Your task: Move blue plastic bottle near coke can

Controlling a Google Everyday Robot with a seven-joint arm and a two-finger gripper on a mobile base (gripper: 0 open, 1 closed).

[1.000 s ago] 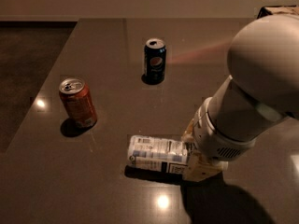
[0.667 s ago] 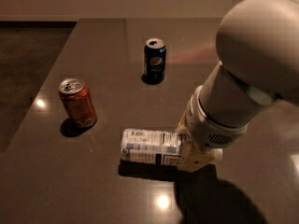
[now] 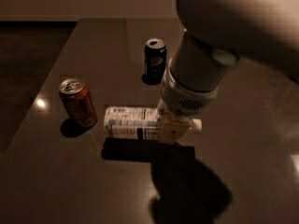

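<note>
The blue plastic bottle lies horizontal, its white cap pointing right. My gripper is shut on it near the cap end and holds it just above the table, with its shadow underneath. The bottle's base end is close to the right side of the coke can, with a small gap between them. The coke can stands upright on the left of the dark table. My large pale arm fills the upper right and hides the table behind it.
A dark blue Pepsi can stands upright behind the bottle, next to my arm. The table's left edge runs diagonally past the coke can, with dark floor beyond it.
My gripper has carried the bottle to the left, towards the coke can. The gap between bottle and coke can has shrunk. Both cans have stayed put.
</note>
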